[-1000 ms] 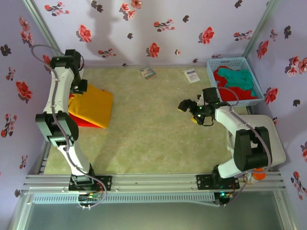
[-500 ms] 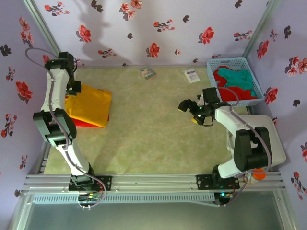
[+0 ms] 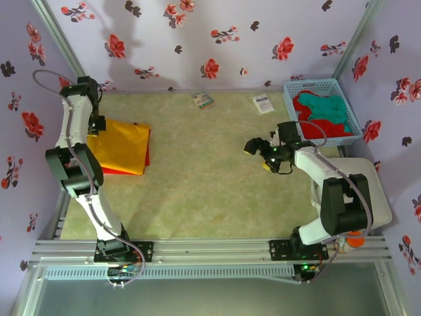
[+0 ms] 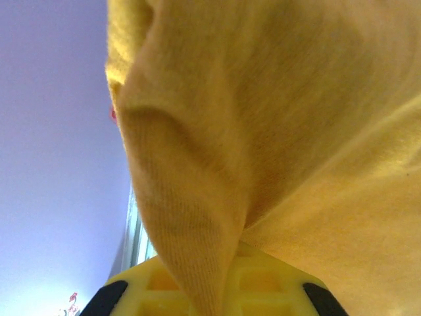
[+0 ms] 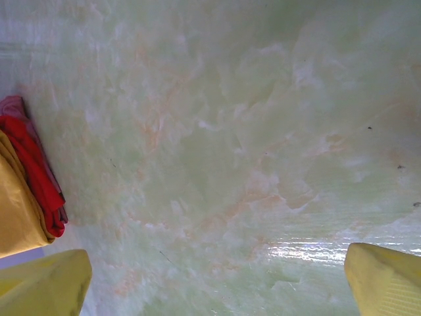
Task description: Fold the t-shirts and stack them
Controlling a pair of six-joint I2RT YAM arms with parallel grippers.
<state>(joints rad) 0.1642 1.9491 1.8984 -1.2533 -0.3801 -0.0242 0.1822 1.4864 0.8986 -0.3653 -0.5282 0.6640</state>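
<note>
A mustard-yellow t-shirt lies folded at the table's left side, on top of a red t-shirt whose edge shows below it. My left gripper is at the yellow shirt's far left corner, by the wall, shut on a pinch of its cloth. More t-shirts, red and teal, lie crumpled in the blue basket. My right gripper hovers over the bare table right of centre, open and holding nothing. Its wrist view catches the yellow and red stack far off.
Two small printed cards lie near the back wall. The flowered walls close in on the left, back and right. The marbled table stretches between the arms.
My left gripper has drawn left toward the wall with the yellow cloth, and the yellow shirt has shifted slightly left. The right arm has not moved.
</note>
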